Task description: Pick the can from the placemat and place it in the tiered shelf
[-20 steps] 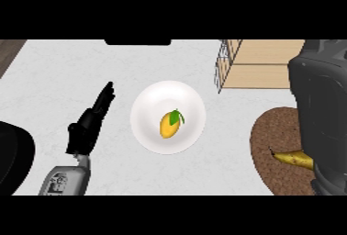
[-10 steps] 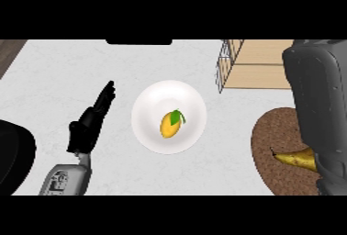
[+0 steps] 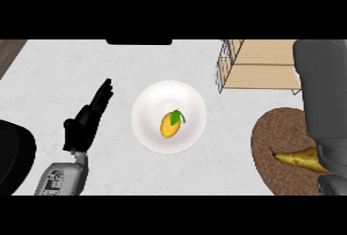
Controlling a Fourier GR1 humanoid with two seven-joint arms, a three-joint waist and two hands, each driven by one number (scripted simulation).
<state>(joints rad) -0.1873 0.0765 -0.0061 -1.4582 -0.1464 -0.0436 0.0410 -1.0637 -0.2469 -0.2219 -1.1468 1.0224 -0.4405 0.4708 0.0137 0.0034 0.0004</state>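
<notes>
Head view: left robot hand (image 3: 86,120) fingers straight beside plate (image 3: 152,98); right hand unseen.

Showing pale grey with faint speckles: counter (image 3: 81,64). Gleaming plain white: plate (image 3: 150,117). Glowing yellow-orange under a green leaf: mango (image 3: 169,126). Looking dark brown and mottled: round placemat (image 3: 281,133). Lying on it, yellow with brown spots: pear (image 3: 301,160). Showing light tan wood in thin black wire: tiered shelf (image 3: 261,64). Showing black against a grey forearm: left hand (image 3: 85,124). Appearing dark grey along the right edge: right forearm (image 3: 325,105).
</notes>
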